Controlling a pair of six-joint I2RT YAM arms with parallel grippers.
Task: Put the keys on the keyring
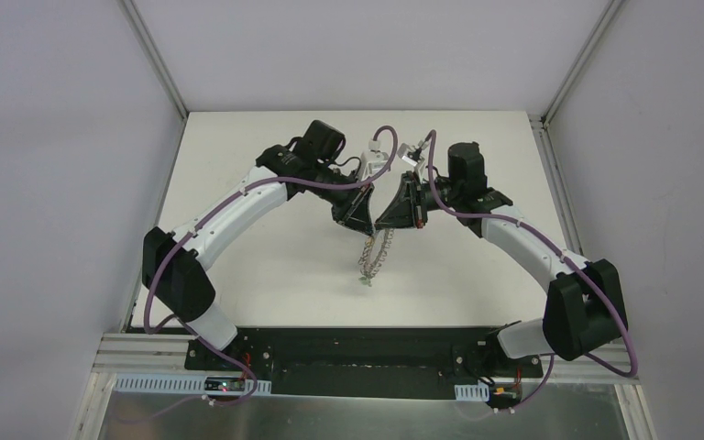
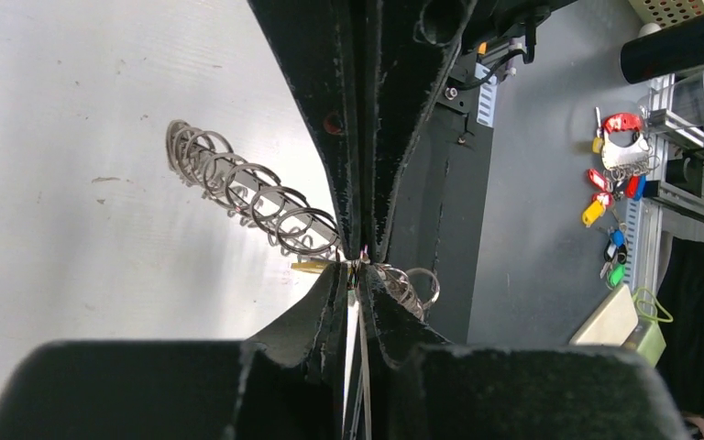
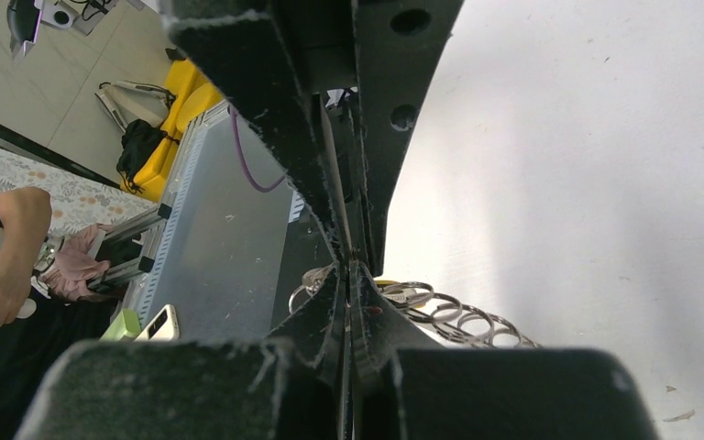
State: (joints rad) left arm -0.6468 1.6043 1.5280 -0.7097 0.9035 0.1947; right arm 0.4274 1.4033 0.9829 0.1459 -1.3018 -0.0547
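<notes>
Where your two arms meet over the middle of the table (image 1: 266, 275), the left gripper (image 2: 356, 275) has its fingers drawn almost together, with only a thin sliver between them. Their tips nip the rim of the keyring (image 2: 247, 197) just where the yellow key (image 2: 310, 267) pokes its head out to one side. You cannot tell whether that key's shaft is caught in the pinch as well.

Your right gripper (image 3: 348, 270) comes in from the opposite side, tip to tip with the left. Its fingers are pressed tight on the same stretch of ring.

From that shared pinch the keyring trails toward the near edge, its wire loops fanned out in a row. The green key (image 1: 365, 281) sits at its near end. Whether that end touches the table is not clear.

Beyond the table, the left wrist view shows a bunch of coloured key tags (image 2: 605, 188) in red, yellow, blue and green; any print on them is too small to read. The right wrist view catches a person's arm (image 3: 5, 266) at its left edge.
</notes>
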